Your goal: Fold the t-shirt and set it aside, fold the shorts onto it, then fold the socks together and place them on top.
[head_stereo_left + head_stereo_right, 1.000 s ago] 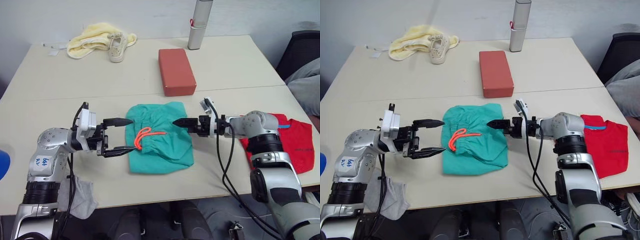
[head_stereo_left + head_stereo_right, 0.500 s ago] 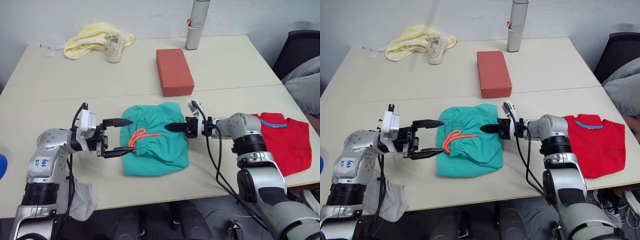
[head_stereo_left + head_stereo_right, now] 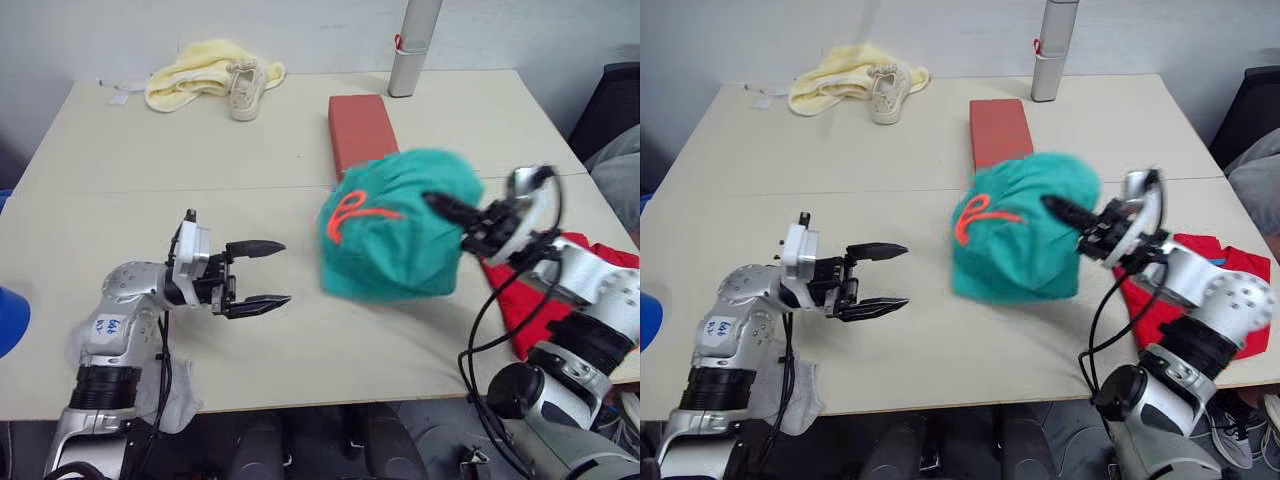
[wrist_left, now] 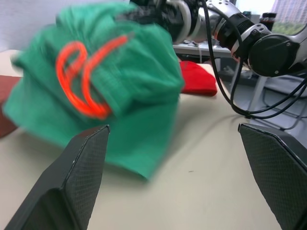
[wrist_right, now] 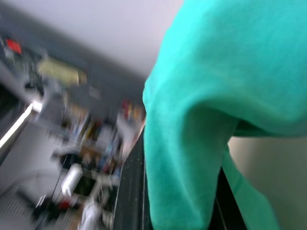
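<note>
- Red t-shirt: folded, set aside at our right.
- Shorts: clamped in our right gripper, lifted off the table, not yet on the t-shirt.
- Left gripper: fingers apart, empty.
- Socks: still to do.

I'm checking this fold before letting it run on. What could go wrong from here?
The right pincer holds the shorts by one edge, bunched in the air, so they may land crumpled on the t-shirt and lose the fold. The grip might also slip. The left pincer is open and apart from the cloth, giving no support.
</note>
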Controlling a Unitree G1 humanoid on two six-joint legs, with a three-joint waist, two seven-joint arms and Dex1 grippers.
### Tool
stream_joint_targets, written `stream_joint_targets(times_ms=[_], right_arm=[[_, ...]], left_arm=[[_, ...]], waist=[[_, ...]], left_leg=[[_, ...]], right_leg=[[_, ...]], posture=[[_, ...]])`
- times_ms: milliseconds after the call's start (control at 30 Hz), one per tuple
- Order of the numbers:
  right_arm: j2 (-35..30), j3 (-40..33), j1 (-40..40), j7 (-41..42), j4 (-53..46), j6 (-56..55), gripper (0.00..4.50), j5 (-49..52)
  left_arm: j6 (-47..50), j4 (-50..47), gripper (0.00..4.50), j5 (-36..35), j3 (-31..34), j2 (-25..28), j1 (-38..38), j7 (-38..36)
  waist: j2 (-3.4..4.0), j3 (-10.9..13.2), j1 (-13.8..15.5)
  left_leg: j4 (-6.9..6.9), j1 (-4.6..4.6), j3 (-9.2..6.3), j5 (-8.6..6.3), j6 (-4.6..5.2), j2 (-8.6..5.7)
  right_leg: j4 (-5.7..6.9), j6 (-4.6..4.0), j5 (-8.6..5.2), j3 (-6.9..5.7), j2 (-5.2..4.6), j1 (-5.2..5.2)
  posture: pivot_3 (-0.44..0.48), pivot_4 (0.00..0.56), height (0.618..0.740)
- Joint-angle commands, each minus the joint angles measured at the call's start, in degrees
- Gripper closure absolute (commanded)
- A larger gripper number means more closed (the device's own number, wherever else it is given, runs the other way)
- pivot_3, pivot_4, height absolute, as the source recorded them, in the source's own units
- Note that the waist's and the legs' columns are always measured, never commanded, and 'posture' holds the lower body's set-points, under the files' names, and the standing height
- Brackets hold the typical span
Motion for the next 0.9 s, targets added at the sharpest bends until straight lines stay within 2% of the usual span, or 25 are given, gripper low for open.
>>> stream_joint_targets(times_ms=[33,167,267,333,400,467,533,667,800,900], right_arm=[[-6.31,-1.95,3.06,-19.04,-7.18,-18.38,4.47,19.09],[-10.53,-0.43,5.91,-26.78,-10.54,-30.53,4.47,23.39],[-9.60,-3.91,8.37,-31.45,-14.14,-42.34,4.47,21.76],[-7.11,-4.88,11.64,-31.50,-17.12,-47.77,4.47,18.93],[-4.06,-5.82,15.71,-27.77,-18.75,-51.96,4.47,15.50],[0.10,-6.15,16.48,-27.40,-19.00,-58.00,4.47,15.36],[1.52,-2.74,17.01,-24.74,-19.81,-59.16,4.47,13.64],[0.21,2.11,13.20,-20.79,-17.45,-61.24,4.47,12.09],[-4.49,2.46,7.69,-18.77,-13.56,-64.12,4.47,10.79],[-5.03,2.43,5.24,-19.07,-13.84,-66.67,4.47,11.51]], left_arm=[[-1.36,2.55,0.00,-0.05,-1.13,-2.87,-3.45,-0.05],[-1.67,3.01,0.00,0.49,-2.12,-4.20,-4.00,-0.52],[-2.16,4.70,0.00,1.07,-2.99,-4.94,-4.99,-1.28],[-2.12,5.10,0.00,1.19,-3.10,-5.15,-5.54,-1.24],[-1.91,4.98,0.00,1.16,-3.16,-5.27,-5.84,-1.05],[-1.83,5.11,0.00,1.22,-3.31,-5.37,-6.08,-1.10],[-1.56,5.15,0.00,1.19,-3.41,-5.38,-6.41,-1.09],[-1.69,5.75,0.00,1.44,-3.41,-5.26,-7.33,-1.07],[-1.73,6.06,0.00,1.46,-3.22,-5.36,-8.03,-0.78],[-1.77,5.93,0.00,1.44,-3.16,-5.31,-7.84,-0.81]], waist=[[0.09,0.05,0.17],[0.11,0.06,-0.39],[0.11,0.06,-0.53],[0.11,0.06,-0.09],[0.11,0.06,0.02],[0.13,0.07,0.04],[0.28,0.08,-0.16],[0.42,0.08,-0.79],[0.45,0.09,-0.50],[0.45,0.09,0.05]], left_leg=[[0.00,-0.01,0.01,0.02,0.04,-0.03],[0.00,0.03,0.11,0.05,0.13,-0.11],[-0.01,0.07,0.15,0.10,0.06,-0.02],[-0.03,0.06,0.08,0.13,0.00,0.00],[-0.02,0.05,0.06,0.15,-0.03,0.04],[-0.03,0.06,0.07,0.15,-0.03,0.03],[0.00,0.07,0.14,0.18,0.03,-0.02],[0.00,0.16,0.21,0.19,0.06,0.00],[-0.03,0.13,0.15,0.21,0.06,-0.01],[-0.04,0.07,0.11,0.21,0.06,0.01]], right_leg=[[-0.01,0.00,0.00,0.01,0.00,0.00],[-0.08,0.14,0.07,0.19,0.02,0.04],[-0.08,0.14,0.07,0.25,0.14,0.03],[-0.07,0.14,0.06,0.25,0.21,0.03],[-0.09,0.15,0.06,0.28,0.26,0.04],[-0.09,0.15,0.06,0.31,0.26,0.05],[-0.07,0.22,0.10,0.37,0.23,0.05],[-0.02,0.23,0.13,0.46,0.24,0.05],[-0.03,0.19,0.11,0.44,0.25,0.04],[-0.10,0.17,0.10,0.39,0.25,0.02]], posture=[[0.000,0.150,0.740],[0.000,0.150,0.740],[0.000,0.150,0.740],[0.000,0.150,0.740],[0.000,0.150,0.740],[0.000,0.150,0.740],[0.000,0.150,0.740],[0.000,0.150,0.740],[0.000,0.150,0.740],[0.000,0.150,0.740]])
